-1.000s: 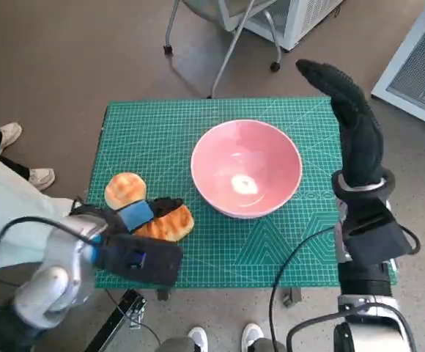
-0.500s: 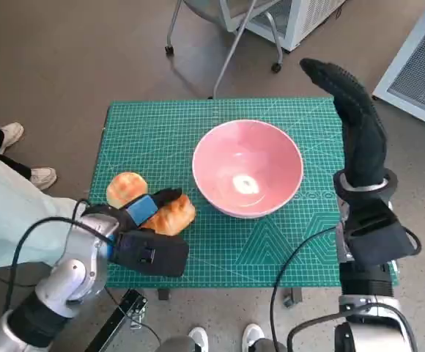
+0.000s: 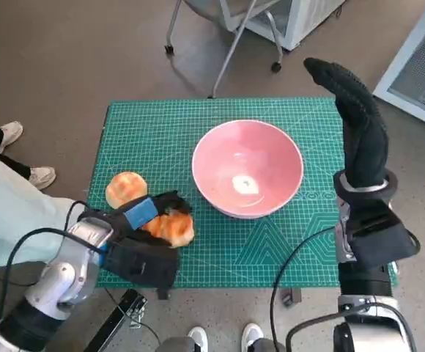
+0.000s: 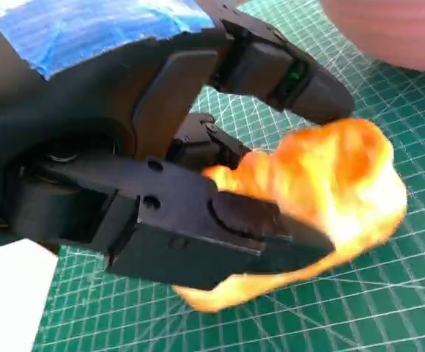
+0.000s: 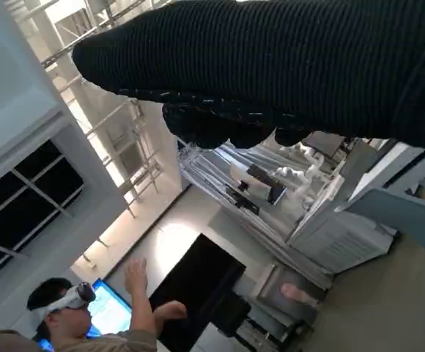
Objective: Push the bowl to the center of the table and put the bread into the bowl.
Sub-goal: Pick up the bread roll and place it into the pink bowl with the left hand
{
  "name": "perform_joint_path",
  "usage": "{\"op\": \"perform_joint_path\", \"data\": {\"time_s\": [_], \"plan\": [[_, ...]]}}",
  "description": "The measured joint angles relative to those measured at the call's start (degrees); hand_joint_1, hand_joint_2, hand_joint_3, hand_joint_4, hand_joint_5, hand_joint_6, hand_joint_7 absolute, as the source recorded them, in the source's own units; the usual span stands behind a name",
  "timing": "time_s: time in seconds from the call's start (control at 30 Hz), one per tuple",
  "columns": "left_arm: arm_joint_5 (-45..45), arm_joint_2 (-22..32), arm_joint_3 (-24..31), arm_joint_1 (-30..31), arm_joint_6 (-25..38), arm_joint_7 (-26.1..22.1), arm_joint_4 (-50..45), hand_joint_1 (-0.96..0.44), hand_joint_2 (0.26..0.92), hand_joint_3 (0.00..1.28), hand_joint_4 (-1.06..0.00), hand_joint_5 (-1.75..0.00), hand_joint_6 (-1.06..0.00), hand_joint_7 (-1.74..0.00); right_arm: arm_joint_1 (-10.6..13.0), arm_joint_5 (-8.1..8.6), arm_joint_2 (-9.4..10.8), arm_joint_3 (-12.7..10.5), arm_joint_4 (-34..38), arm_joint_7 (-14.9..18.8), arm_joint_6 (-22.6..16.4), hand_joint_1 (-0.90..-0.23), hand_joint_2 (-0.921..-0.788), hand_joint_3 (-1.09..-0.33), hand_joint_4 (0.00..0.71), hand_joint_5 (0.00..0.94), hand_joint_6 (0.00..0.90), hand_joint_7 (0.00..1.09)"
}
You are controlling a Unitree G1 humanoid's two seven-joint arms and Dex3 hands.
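Now the left hand (image 3: 143, 220) pinches the bread (image 3: 170, 226). It should lift it high, clear the pink bowl (image 3: 247, 169) rim, then let go. The right hand (image 3: 355, 121) is spread.

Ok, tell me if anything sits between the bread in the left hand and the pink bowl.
Nothing visible does. The left hand holds one bread, and only bare green mat lies between it and the pink bowl. The second bread sits on the far side of the hand, away from that path.
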Motion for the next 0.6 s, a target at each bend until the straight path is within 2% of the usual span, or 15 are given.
{"op": "perform_joint_path", "data": {"time_s": [0.1, 0.17, 0.2, 0.23, 0.3, 0.37, 0.43, 0.5, 0.6], "plan": [[-0.3, 0.5, 2.2, 0.1, 0.0, -0.8, -1.4, 0.01, 0.913, 0.19, -0.61, -1.36, -0.47, -1.22, 0.0, 0.02, 0.0, 0.0, 0.5, 0.0, -0.2, -0.596, -0.921, -0.735, 0.336, 0.008, 0.074, 0.76], [-0.5, 0.8, 3.9, 0.0, 0.2, -1.4, -2.8, 0.01, 0.865, 0.25, -0.64, -1.34, -0.52, -1.18, 0.0, 0.02, 0.1, 0.0, 0.7, 0.0, -0.2, -0.593, -0.921, -0.736, 0.336, 0.007, 0.075, 0.76], [-0.5, 0.9, 4.9, 0.0, 0.5, -1.7, -3.6, 0.0, 0.799, 0.35, -0.65, -1.34, -0.55, -1.18, 0.0, 0.03, 0.1, 0.0, 0.8, 0.0, -0.2, -0.589, -0.921, -0.737, 0.336, 0.007, 0.076, 0.76], [-0.5, 1.0, 5.7, -0.1, 0.9, -2.1, -4.2, 0.0, 0.775, 0.38, -0.66, -1.34, -0.56, -1.18, 0.0, 0.03, 0.1, 0.0, 0.8, 0.0, -0.2, -0.587, -0.921, -0.737, 0.336, 0.007, 0.076, 0.76], [-0.7, 1.1, 8.0, -0.4, 1.9, -2.7, -6.0, 0.0, 0.668, 0.55, -0.68, -1.36, -0.6, -1.19, 0.0, 0.03, 0.2, 0.0, 0.8, 0.0, -0.2, -0.584, -0.921, -0.738, 0.335, 0.006, 0.077, 0.75], [-1.1, 1.1, 10.0, -0.7, 3.0, -3.0, -7.6, 0.0, 0.627, 0.61, -0.69, -1.36, -0.62, -1.18, 0.0, 0.03, 0.2, 0.0, 0.8, 0.0, -0.2, -0.584, -0.921, -0.738, 0.335, 0.006, 0.076, 0.75], [-1.5, 1.0, 12.1, -1.3, 4.2, -3.1, -9.4, 0.0, 0.623, 0.6, -0.7, -1.35, -0.64, -1.15, 0.0, 0.04, 0.2, 0.0, 0.8, 0.0, -0.2, -0.587, -0.921, -0.738, 0.336, 0.006, 0.075, 0.75], [-1.8, 0.6, 14.2, -2.0, 5.4, -3.0, -11.4, 0.0, 0.666, 0.51, -0.72, -1.3, -0.66, -1.11, 0.0, 0.05, 0.1, -0.1, 0.8, 0.0, -0.2, -0.592, -0.921, -0.738, 0.336, 0.006, 0.076, 0.74], [-2.1, -0.3, 16.6, -3.7, 6.6, -2.0, -14.1, 0.0, 0.69, 0.46, -0.74, -1.27, -0.67, -1.08, 0.0, 0.1, 0.1, -0.1, 0.7, 0.0, -0.2, -0.594, -0.921, -0.738, 0.337, 0.006, 0.077, 0.74]]}}
